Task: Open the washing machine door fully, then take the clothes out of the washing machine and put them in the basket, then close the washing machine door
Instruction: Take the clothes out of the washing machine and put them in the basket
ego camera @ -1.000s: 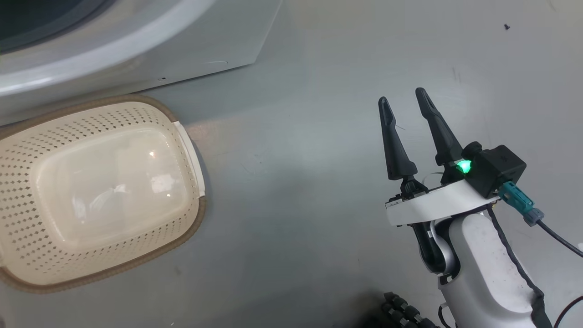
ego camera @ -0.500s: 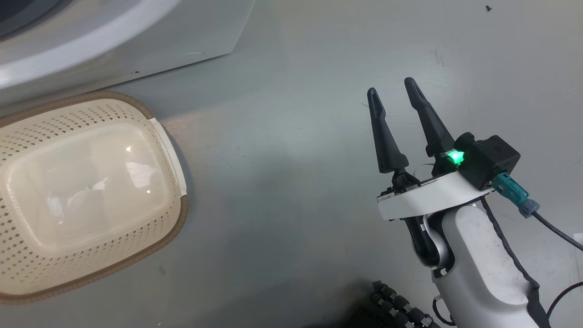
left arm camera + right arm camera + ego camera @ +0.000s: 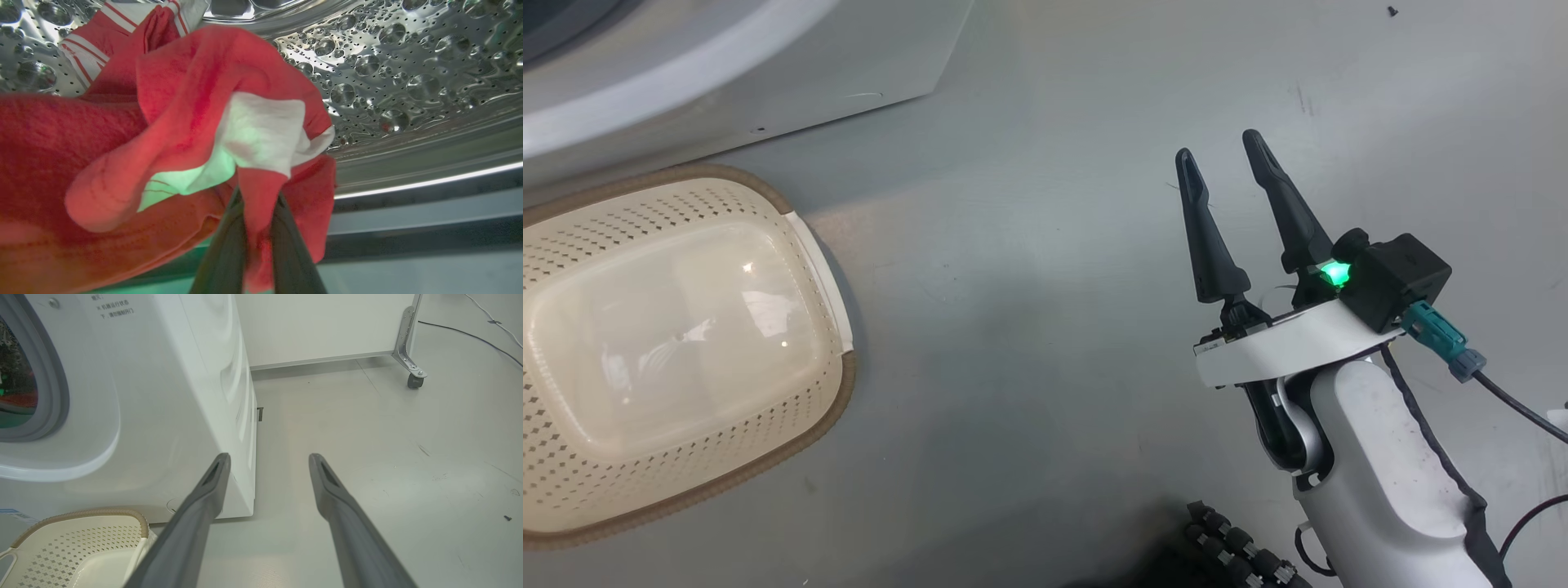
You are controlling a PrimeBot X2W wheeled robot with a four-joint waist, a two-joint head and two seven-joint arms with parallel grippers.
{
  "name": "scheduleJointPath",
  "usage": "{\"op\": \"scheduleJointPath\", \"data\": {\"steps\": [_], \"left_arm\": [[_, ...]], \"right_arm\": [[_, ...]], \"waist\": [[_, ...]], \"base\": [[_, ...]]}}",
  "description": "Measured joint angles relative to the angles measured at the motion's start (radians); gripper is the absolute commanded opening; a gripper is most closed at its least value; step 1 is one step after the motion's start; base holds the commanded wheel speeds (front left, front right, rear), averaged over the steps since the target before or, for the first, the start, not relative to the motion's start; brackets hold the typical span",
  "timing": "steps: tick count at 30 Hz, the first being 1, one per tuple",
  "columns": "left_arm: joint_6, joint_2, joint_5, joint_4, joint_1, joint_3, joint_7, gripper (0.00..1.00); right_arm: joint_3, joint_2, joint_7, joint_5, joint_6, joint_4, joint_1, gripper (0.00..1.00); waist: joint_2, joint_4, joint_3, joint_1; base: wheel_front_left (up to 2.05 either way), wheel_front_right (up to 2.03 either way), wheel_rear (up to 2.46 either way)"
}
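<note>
A pale grey, glossy floor runs under everything, with a white wall panel at the far side in the right wrist view. The white washing machine stands at the far left. The cream basket sits on the floor just in front of its base, with only its shiny bottom showing inside.

The right fingers hang over the floor well to the right of the basket. They are spread wide and hold nothing, and a green light glows at their base. A stretch of floor lies between them and the basket. A teal plug with a dark cable leaves the wrist, and a black ribbed hose lies at the near edge.

From the right wrist, the machine's grey rubber ring frames the drum mouth, with a strip of red showing inside it. Far to the right stands a metal leg on a small wheel. A thin black cable trails past it, and a small dark screw lies on the floor.

Inside the steel drum, the left fingers are drawn close together on a fold of the clothes, which are red with a white patch and white stripes. The bunched cloth hides the fingertips and blocks the left half of the drum.
</note>
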Motion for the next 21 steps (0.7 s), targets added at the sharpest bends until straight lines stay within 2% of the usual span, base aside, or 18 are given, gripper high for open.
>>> {"op": "scheduleJointPath", "data": {"steps": [9,21], "left_arm": [[-0.001,-0.001,0.010,0.007,-0.004,-0.002,-0.075,0.00],[-0.009,-0.047,0.049,-0.014,0.090,-0.008,-0.289,0.00]], "right_arm": [[-0.004,0.000,0.000,0.000,-0.009,0.010,-0.010,1.00],[-0.022,0.000,0.000,-0.036,-0.008,0.033,-0.010,1.00]], "waist": [[0.0000,0.003,-0.009,0.0000],[0.0000,0.035,-0.044,0.0000]], "base": [[0.00,0.00,0.00],[0.00,0.00,0.00]]}}
